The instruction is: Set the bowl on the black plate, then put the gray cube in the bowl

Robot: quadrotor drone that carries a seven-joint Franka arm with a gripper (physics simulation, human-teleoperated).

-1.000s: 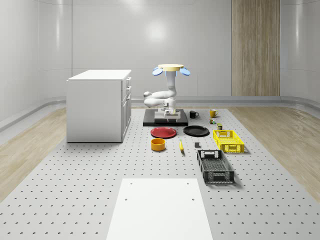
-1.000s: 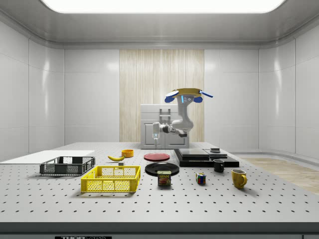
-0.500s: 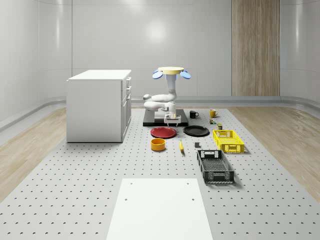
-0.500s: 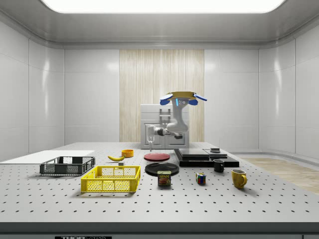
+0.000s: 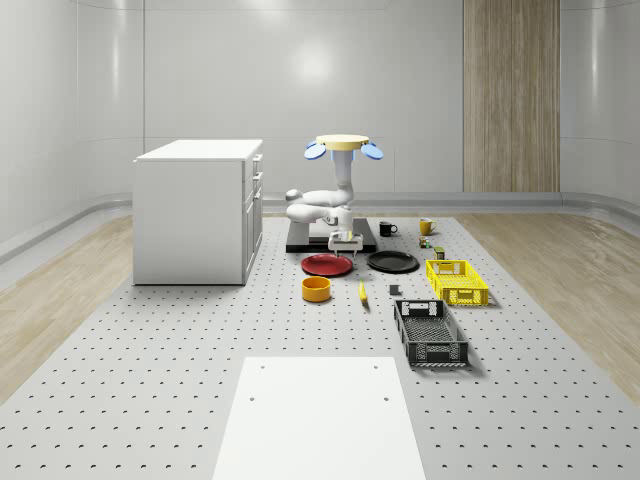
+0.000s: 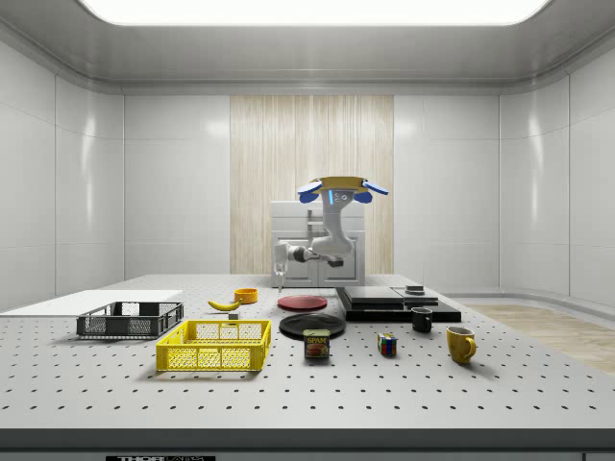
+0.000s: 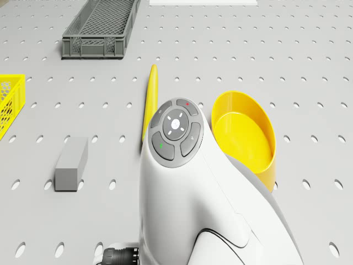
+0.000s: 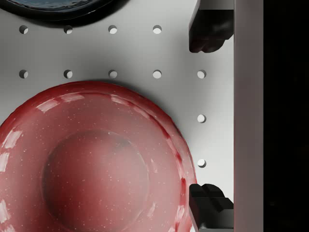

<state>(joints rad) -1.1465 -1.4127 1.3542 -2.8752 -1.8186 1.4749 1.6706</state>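
so the gripper (image 5: 342, 146) has drifted off the black platform (image 5: 300, 243) and now hovers by the red plate (image 5: 327, 265), tool (image 8: 208, 115) released and empty, bowl (image 5: 317, 289) untouched just beyond it on the desk (image 5: 150, 330).

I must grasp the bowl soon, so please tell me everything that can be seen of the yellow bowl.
The yellow bowl is round, plain, glossy like plastic, with a steep wall and flat bottom. It stands upright and empty on the perforated table, untouched. A banana lies beside it, apart. In the whole-scene view the bowl sits nearer the camera than the red plate and not on the black plate. The gripper hangs open above the red plate's edge on the bowl's side.
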